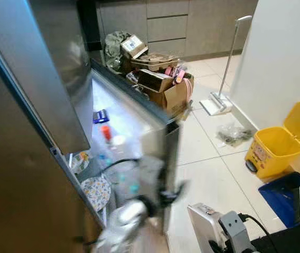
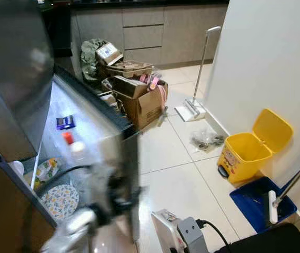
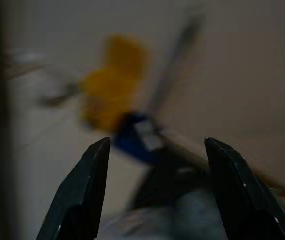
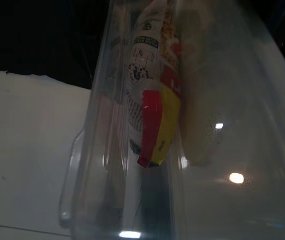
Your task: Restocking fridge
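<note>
Left gripper (image 3: pixel 155 192): black fingers (image 3: pixel 80 195) spread wide, nothing between them; beyond them a dim, blurred yellow shape and a blue one.
Left arm (image 1: pixel 123 224): at 7 o'clock in the head views, heavily motion-blurred; its end meets the fridge door (image 2: pixel 100 139) edge, contact unreadable.
Right gripper: fingers not made out, cannot tell their state.
Clear bin (image 4: pixel 192 150): pressed close to the right wrist camera; a snack packet (image 4: pixel 155 105), red, yellow and white, stands upright inside, long axis vertical. Print unreadable, the rest murky.
Grey right wrist camera mount: at 5 o'clock, cut off by the frame edge, black cable attached.
Fridge door: open, shelves lit; red-capped bottle (image 2: pixel 68 139) upright, blue packet (image 2: pixel 65 122) above it, patterned plate (image 2: pixel 60 201) lower down, partly hidden.
Floor (image 2: pixel 176 168): pale glossy tiles.
Yellow pedal bin (image 1: pixel 276 147): at 3 o'clock, lid up, against the white wall (image 2: pixel 266 58); blue tray (image 1: pixel 287 195) just beside it.
Cardboard box (image 1: pixel 168 92): at 12 o'clock, overfilled with packaging.
Mop (image 1: pixel 221 95): leaning upright on the wall.
Grey cabinets (image 1: pixel 192 26): farthest back.
</note>
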Controlling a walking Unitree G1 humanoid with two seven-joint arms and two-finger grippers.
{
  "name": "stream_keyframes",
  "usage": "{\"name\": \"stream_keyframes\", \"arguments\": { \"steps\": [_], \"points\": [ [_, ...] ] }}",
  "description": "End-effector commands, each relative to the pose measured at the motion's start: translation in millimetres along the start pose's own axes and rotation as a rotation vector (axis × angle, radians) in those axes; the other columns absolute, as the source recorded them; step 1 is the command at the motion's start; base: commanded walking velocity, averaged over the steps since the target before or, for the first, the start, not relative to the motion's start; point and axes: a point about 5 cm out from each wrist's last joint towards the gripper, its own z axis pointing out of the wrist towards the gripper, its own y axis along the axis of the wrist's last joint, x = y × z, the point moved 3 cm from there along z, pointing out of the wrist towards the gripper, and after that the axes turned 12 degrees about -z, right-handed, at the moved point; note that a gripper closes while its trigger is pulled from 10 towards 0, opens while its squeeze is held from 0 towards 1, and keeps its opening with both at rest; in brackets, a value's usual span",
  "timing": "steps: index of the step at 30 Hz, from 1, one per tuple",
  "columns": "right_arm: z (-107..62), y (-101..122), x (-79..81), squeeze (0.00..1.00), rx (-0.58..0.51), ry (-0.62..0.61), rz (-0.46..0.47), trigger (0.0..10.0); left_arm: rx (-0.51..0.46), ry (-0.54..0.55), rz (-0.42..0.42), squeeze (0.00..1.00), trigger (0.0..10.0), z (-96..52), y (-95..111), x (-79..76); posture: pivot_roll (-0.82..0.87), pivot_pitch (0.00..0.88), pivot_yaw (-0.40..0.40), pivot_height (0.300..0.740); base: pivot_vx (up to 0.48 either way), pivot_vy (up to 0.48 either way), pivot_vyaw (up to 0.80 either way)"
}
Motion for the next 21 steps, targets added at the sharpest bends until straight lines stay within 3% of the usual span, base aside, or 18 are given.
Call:
{"name": "stream_keyframes", "arguments": {
  "steps": [1,2,6,8,10,16,17,21],
  "points": [
    [-2.7,-5,-0.5,0.00,0.007,-0.007,0.006,10.0,0.023,0.004,-0.046,0.00,10.0,-6.8,-4,4.1,-0.11,0.064,-0.013,0.740,0.000,0.000,0.00],
    [-2.7,-5,-0.5,0.00,0.007,-0.007,0.006,10.0,0.023,0.004,-0.046,0.00,10.0,-6.8,-4,4.1,-0.11,0.064,-0.013,0.740,0.000,0.000,0.00],
    [-4.0,-7,-2.5,0.00,0.010,-0.014,-0.001,10.0,0.103,0.152,0.028,0.00,10.0,-55.7,-5,48.2,-0.10,0.071,-0.009,0.740,0.000,0.000,0.00],
    [-4.1,-7,-2.3,0.00,0.011,-0.013,-0.001,10.0,0.116,0.194,0.042,0.00,10.0,-64.3,-6,56.6,-0.09,0.070,-0.009,0.740,0.000,0.000,0.00],
    [-3.3,-7,-2.5,0.00,0.009,-0.017,0.002,10.0,0.136,0.330,0.098,0.00,10.0,-88.0,-9,78.2,-0.09,0.068,-0.003,0.740,0.000,0.000,0.00],
    [-1.4,-3,-2.9,0.00,0.000,-0.024,0.002,10.0,0.167,0.455,0.190,0.00,10.0,-106.0,-18,93.9,-0.09,0.068,-0.003,0.740,0.000,0.000,0.00],
    [-0.7,-2,-2.9,0.00,-0.005,-0.026,0.000,10.0,0.187,0.508,0.236,0.00,10.0,-112.6,-24,99.6,-0.08,0.064,-0.002,0.740,0.000,0.000,0.00],
    [0.9,2,-3.2,0.00,-0.017,-0.032,-0.005,10.0,0.239,0.598,0.251,0.00,10.0,-128.9,-44,107.5,-0.08,0.062,-0.004,0.740,0.000,0.000,0.00]
  ]
}}
